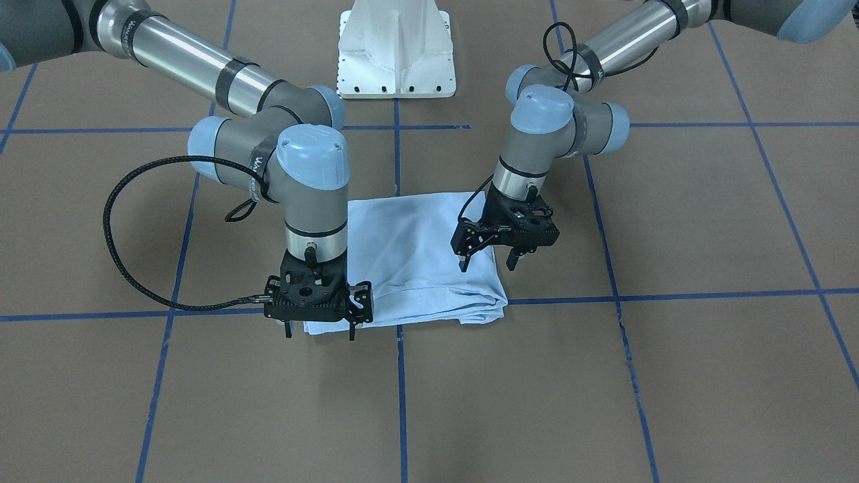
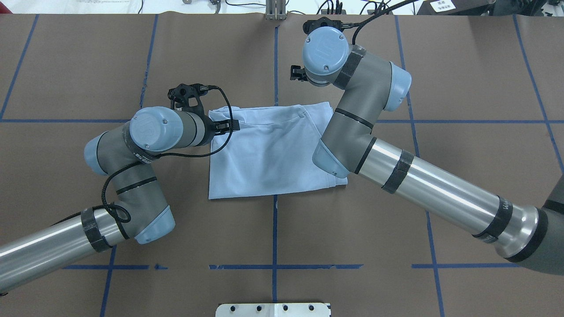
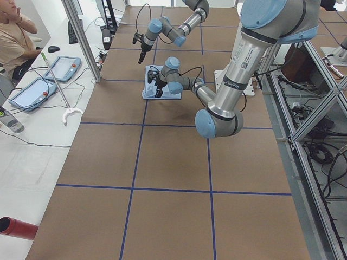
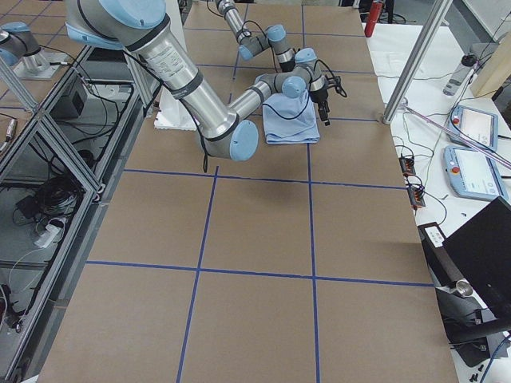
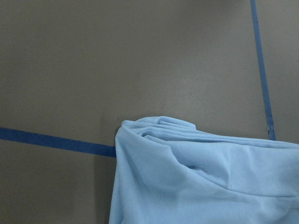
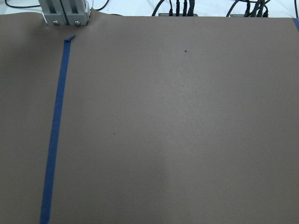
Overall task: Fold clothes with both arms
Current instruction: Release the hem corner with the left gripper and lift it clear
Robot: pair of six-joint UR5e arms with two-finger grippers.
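Observation:
The light blue T-shirt (image 1: 416, 255) lies folded into a rough rectangle on the brown table, at its middle; print and collar are hidden. It also shows in the overhead view (image 2: 273, 154) and, as a layered corner, in the left wrist view (image 5: 201, 182). My left gripper (image 1: 487, 260) hangs open and empty just above the shirt's edge, on the right in the front-facing view. My right gripper (image 1: 320, 330) is open and empty just beyond the shirt's front corner, on that view's left. The right wrist view shows bare table and tape, with cables and a grey metal bracket at the far edge.
The white pedestal base (image 1: 396, 54) stands behind the shirt. Blue tape lines (image 1: 671, 295) cross the brown table. An operator (image 3: 13, 32) sits at a side bench with tablets (image 3: 65, 67) and a metal post (image 3: 81, 38).

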